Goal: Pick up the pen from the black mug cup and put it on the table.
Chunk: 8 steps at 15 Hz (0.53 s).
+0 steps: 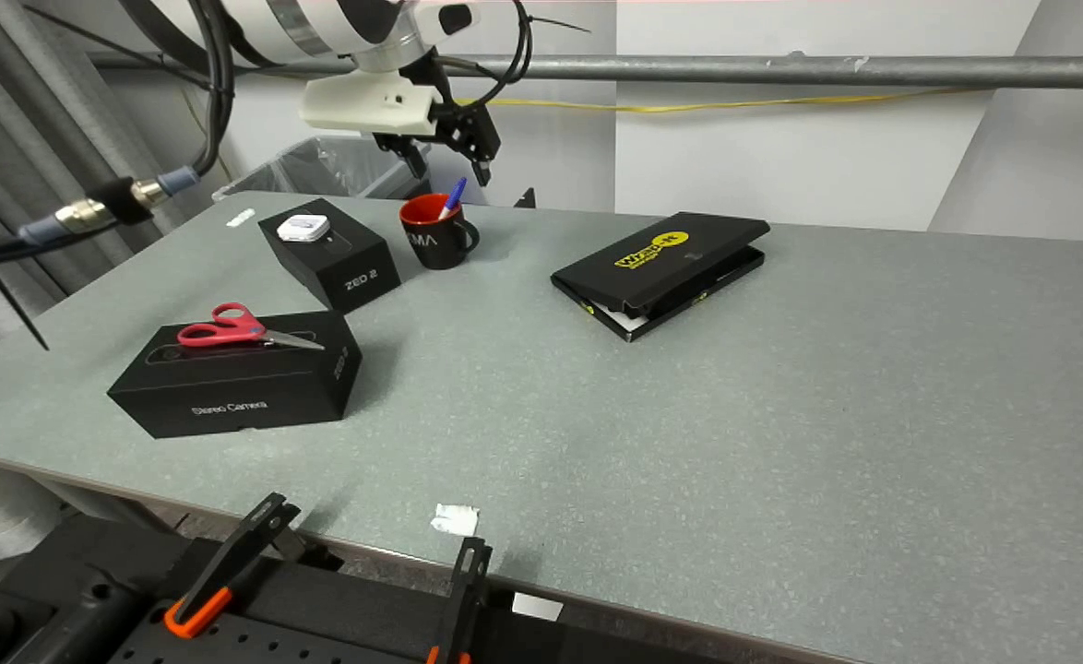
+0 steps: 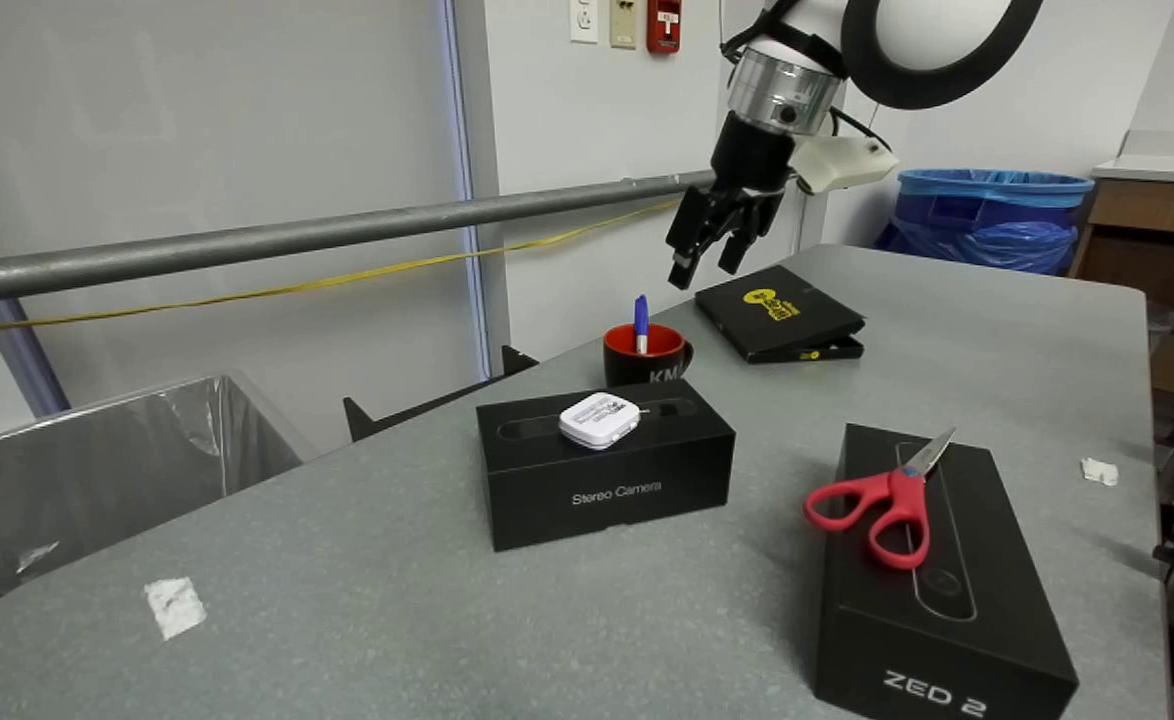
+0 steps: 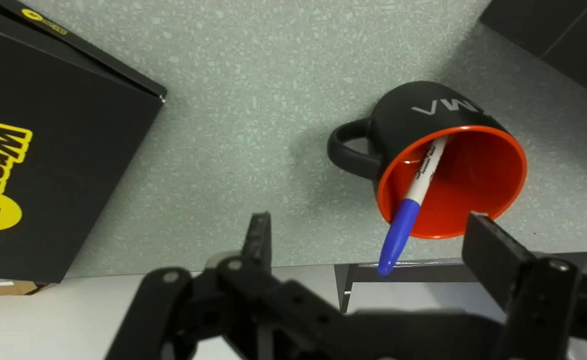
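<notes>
Pen (image 3: 411,204) in mug (image 3: 463,175), just beyond parted jaws

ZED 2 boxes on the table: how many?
2. One ZED 2 box lies under the red scissors; another ZED 2 box sits near the black mug cup, with a small white case on top. Both exterior views show both; no third seen.
</notes>
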### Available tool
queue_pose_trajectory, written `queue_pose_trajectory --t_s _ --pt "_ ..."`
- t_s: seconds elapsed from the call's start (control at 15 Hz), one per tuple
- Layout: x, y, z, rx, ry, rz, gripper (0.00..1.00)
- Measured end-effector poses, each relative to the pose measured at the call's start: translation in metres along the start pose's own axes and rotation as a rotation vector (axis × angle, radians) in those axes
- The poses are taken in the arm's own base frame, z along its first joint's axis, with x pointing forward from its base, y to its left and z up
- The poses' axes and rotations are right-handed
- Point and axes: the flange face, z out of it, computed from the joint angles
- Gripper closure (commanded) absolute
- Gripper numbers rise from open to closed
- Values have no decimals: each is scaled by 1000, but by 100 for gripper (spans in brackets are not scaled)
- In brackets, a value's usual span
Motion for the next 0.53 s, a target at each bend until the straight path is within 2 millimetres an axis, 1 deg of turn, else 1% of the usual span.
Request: queue_pose_trajectory --t_s 0.2,0.53 --pt "0 1 2 -9 2 -4 0" --pt "0 -18 11 16 -8 -16 0"
